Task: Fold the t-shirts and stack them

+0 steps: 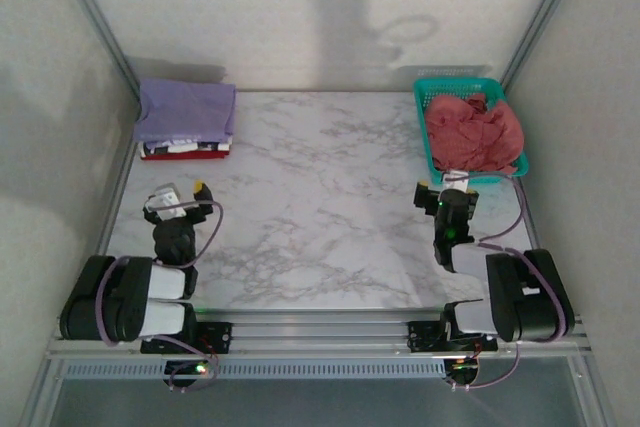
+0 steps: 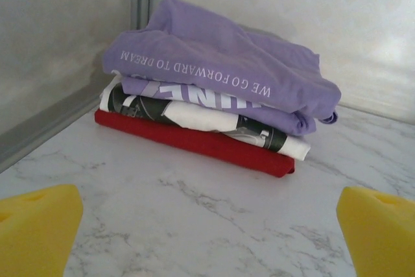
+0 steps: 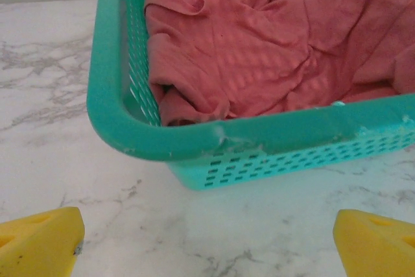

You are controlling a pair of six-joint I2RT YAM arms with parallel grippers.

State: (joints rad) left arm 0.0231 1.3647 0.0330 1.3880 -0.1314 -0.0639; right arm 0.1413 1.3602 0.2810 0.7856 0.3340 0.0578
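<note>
Up at 2 o'clock by the basket (image 3: 194,141), my right claw (image 3: 207,238) hangs wide open, empty; left claw (image 2: 207,231) too. Next I'd grab the coral tee (image 3: 259,43).

Two arms, same build: left arm (image 1: 128,299) and right arm (image 1: 510,292), chunky black joint housings with white shell links. Thin lilac cables (image 1: 216,227) looped along each, wrist to shoulder. Small green status lights (image 1: 450,235) on the right wrist and low at both bases. Left end effector (image 1: 183,194) and right end effector (image 1: 441,187) black-bodied. Fingertips (image 2: 39,228) blunt yellow wedges, matte, foam-like, slightly pitted. Same yellow on the right-hand pair (image 3: 373,241), tiny dark speck on one.
</note>
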